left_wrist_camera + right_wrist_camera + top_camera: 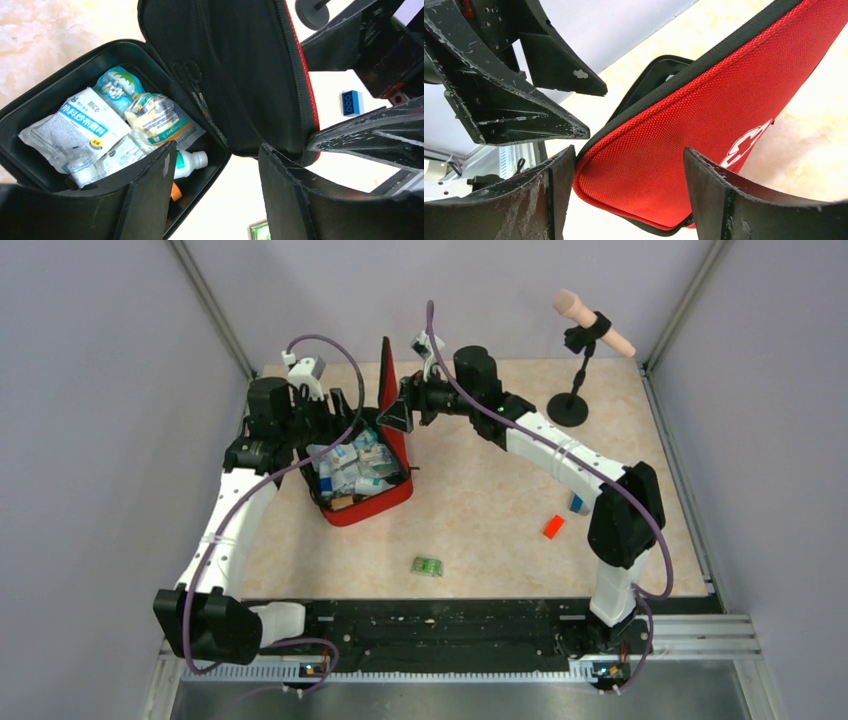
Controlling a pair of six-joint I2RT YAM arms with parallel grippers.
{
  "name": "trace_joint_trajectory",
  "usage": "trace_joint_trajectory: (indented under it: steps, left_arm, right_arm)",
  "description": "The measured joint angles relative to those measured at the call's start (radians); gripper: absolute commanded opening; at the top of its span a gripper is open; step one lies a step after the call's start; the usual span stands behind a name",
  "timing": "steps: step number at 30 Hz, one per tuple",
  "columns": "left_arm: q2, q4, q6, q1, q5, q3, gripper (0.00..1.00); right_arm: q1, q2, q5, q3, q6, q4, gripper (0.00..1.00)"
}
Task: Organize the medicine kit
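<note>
Medicine kit [372,508] stands open, lid [388,375] upright.

We see a beige marbled table [480,510] filling the middle of the overhead view. Left of centre, toward the top, the open red medicine kit [375,508] sits on it. A small green packet [427,566] lies alone at lower centre. At the right, a small red block [553,527] and a blue block [577,505] lie near each other, not touching. A microphone stand [567,409] rests its round black base at upper right.
</note>
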Motion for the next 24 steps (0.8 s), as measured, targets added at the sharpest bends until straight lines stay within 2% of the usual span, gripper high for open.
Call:
trace_joint_trajectory:
  steps: [5,14,17,18,19,24]
  left_arm:
    - [0.044,0.035,-0.045,0.000,0.011,0.023,0.66]
    - [0.368,0.071,-0.161,-0.009,0.042,0.245,0.60]
    - [0.418,0.061,-0.169,-0.023,0.046,0.259,0.53]
    - [0.427,0.053,-0.168,-0.027,0.045,0.261,0.50]
    - [0.430,0.043,-0.167,-0.030,0.041,0.261,0.47]
    - [0.405,0.038,-0.176,-0.035,0.032,0.230,0.20]
  right_arm:
    - [0.006,0.000,0.037,0.014,-0.014,-0.024,0.75]
    - [0.035,0.000,0.081,0.022,-0.058,-0.037,0.74]
    - [0.039,0.000,0.095,0.027,-0.071,-0.044,0.81]
    - [0.039,0.000,0.104,0.032,-0.072,-0.048,0.95]
    - [0.039,0.000,0.116,0.033,-0.076,-0.052,0.98]
    - [0.040,0.024,0.171,0.082,-0.039,-0.093,0.99]
